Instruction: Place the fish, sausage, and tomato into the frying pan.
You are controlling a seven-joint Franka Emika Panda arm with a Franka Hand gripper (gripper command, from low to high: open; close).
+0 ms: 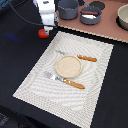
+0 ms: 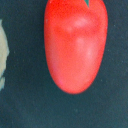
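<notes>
**Gripper poised over the tomato**

The tomato (image 2: 75, 45) lies on the dark table beside the placemat (image 1: 70, 75), directly under the gripper (image 1: 46, 29). Jaw opening is unclear. It is probably light, rigid and slippery: grip its widest middle.

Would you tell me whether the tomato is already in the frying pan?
No; the tomato lies on the dark table under the pincer, apart from the frying pan.
</notes>
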